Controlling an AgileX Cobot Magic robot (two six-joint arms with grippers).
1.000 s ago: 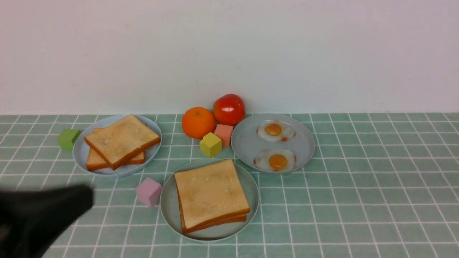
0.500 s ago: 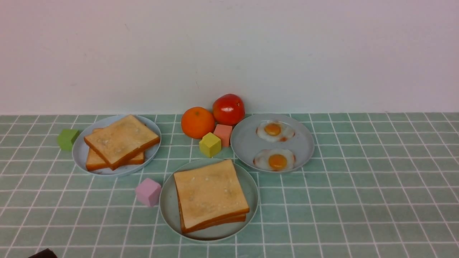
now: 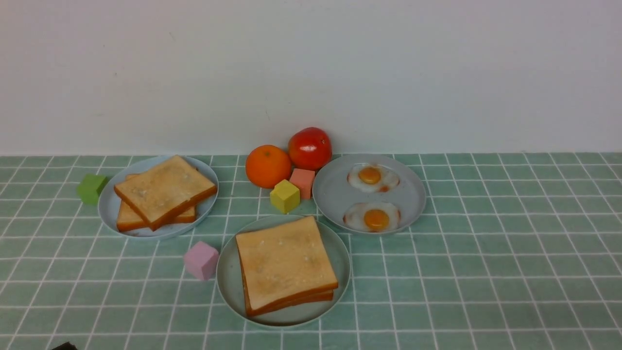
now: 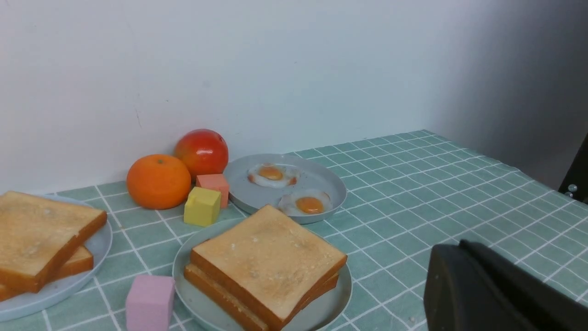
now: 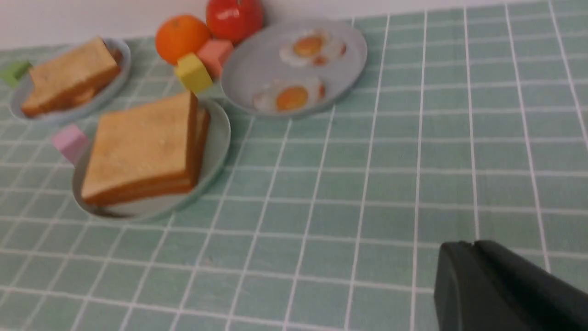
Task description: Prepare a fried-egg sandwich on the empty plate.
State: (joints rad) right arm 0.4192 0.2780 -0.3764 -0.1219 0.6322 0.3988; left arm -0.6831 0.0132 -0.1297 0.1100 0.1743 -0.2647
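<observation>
The fried-egg sandwich [image 3: 285, 262] lies on the pale mint plate [image 3: 226, 282] at the centre front: two stacked toast slices, with whatever is between them hidden. The left wrist view shows the sandwich [image 4: 266, 257] and its plate [image 4: 321, 312] from the side. My left gripper [image 4: 455, 248] is shut and empty, hanging well clear of the plate; only a dark sliver of that arm [image 3: 63, 346] shows at the front view's bottom edge. My right gripper [image 5: 473, 243] hovers over bare tiles away from the plate, its fingers together and holding nothing.
A grey-blue plate [image 3: 109, 214] at the left holds two toast slices [image 3: 163, 194]. Another plate [image 3: 335, 199] at the right carries two fried eggs [image 3: 374, 218]. An orange [image 3: 268, 166], a tomato [image 3: 310, 148] and green [image 3: 91, 188], yellow [image 3: 285, 196], salmon [image 3: 303, 182] and pink [image 3: 201, 260] cubes stand around them.
My left arm has drawn back from the lower left of the front view until almost none of it shows. The food and plates have not moved.
</observation>
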